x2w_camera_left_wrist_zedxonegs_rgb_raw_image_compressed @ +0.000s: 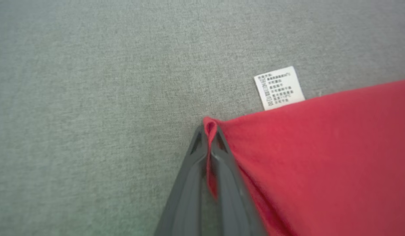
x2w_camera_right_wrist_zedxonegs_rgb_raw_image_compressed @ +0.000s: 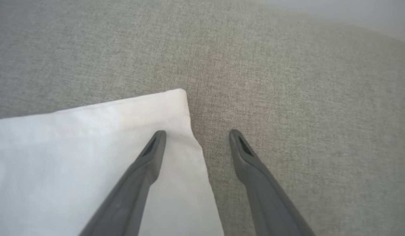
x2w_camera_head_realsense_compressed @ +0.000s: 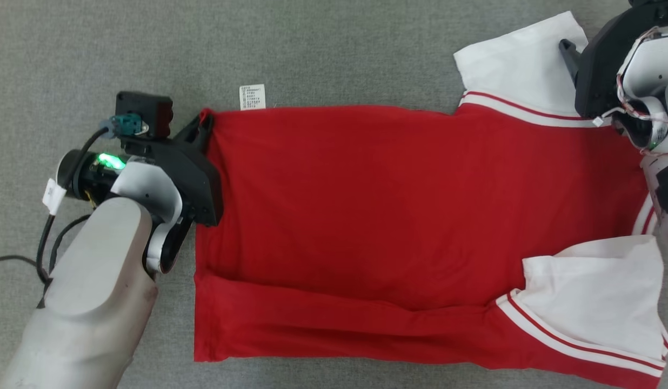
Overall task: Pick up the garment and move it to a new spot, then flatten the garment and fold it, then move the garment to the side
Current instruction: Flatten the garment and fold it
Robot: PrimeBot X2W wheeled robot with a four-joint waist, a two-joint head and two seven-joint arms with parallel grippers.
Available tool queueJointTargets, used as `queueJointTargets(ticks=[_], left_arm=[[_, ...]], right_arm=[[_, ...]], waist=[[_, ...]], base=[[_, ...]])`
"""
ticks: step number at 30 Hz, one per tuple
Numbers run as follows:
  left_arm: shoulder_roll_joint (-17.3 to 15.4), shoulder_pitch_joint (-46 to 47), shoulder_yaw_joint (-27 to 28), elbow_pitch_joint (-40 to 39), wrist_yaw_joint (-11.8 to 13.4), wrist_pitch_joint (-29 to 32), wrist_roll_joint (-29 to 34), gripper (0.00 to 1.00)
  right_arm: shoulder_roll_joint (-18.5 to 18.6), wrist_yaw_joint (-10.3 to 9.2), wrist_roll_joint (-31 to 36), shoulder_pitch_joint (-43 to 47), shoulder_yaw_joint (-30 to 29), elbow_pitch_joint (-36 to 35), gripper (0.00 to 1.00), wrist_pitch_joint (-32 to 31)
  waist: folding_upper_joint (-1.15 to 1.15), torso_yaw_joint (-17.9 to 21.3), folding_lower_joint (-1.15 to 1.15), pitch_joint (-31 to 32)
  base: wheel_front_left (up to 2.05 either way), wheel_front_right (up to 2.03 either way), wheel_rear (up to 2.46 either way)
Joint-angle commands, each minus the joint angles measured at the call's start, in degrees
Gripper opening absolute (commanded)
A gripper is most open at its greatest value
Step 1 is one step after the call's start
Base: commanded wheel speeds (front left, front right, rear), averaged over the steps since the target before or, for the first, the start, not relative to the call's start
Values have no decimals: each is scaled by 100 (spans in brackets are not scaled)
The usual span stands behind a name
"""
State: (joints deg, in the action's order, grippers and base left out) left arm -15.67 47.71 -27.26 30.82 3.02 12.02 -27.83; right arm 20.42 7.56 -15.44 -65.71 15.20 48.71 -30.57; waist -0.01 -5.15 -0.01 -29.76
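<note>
Red and white, the T-shirt [x2w_camera_head_realsense_compressed: 399,216] is lying partly folded on the grey cloth surface [x2w_camera_head_realsense_compressed: 323,48]. The left gripper [x2w_camera_left_wrist_zedxonegs_rgb_raw_image_compressed: 209,129] is pinching its hem corner beside the care label [x2w_camera_left_wrist_zedxonegs_rgb_raw_image_compressed: 279,87], jaws pressed together. The right gripper [x2w_camera_right_wrist_zedxonegs_rgb_raw_image_compressed: 196,133] is standing spread, straddling the edge of a white sleeve [x2w_camera_right_wrist_zedxonegs_rgb_raw_image_compressed: 74,147].

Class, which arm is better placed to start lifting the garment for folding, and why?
Left: the left gripper is shut on a corner of the garment; the right gripper stands open astride the edge of the white sleeve.

A plain grey woven surface [x2w_camera_head_realsense_compressed: 339,48] lies flat.
</note>
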Motion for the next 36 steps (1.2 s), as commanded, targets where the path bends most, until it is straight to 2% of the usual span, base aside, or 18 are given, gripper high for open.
queueJointTargets(ticks=[1,8,9,11,12,18,19,29,33,36], left_arm=[[-3,-198,-101,288,44,124,0,0],[41,-136,-111,360,37,27,-32,0],[52,-131,-110,387,26,23,-45,0],[57,-125,-119,426,25,-38,-38,0],[58,-128,-114,440,21,-69,-51,0],[43,-113,-41,513,110,-400,-49,0],[50,-87,5,516,141,-595,-33,0],[107,-47,219,484,359,-1775,47,0],[152,-229,161,544,288,-2007,23,0],[165,-398,97,540,216,-2150,22,0]], right_arm=[[-71,-17,-191,-30,12,106,100,-163],[-51,-4,-453,16,305,205,100,-404],[-41,-4,-482,19,298,229,54,-366],[-38,-4,-537,70,296,299,12,-364],[-21,-4,-549,81,296,313,0,-321],[125,-20,-308,3,33,302,0,544],[93,-20,-213,-17,-66,295,0,929],[-8,-19,-116,245,-299,126,0,2693],[-43,-19,-312,643,-228,-15,0,3065],[70,-19,-565,1043,-73,-296,0,3182]], waist=[[1,-102,1,-140],[1,-133,1,-225],[1,-130,1,-223],[1,-123,1,-202],[1,-116,1,-190],[1,-30,1,-93],[1,-2,1,-35],[1,166,1,418],[1,207,1,673],[1,237,1,872]], base=[[0,0,0],[0,0,0],[0,0,0],[0,0,0],[0,0,0],[0,0,0],[0,0,0],[0,0,0],[0,0,0],[0,0,0]])
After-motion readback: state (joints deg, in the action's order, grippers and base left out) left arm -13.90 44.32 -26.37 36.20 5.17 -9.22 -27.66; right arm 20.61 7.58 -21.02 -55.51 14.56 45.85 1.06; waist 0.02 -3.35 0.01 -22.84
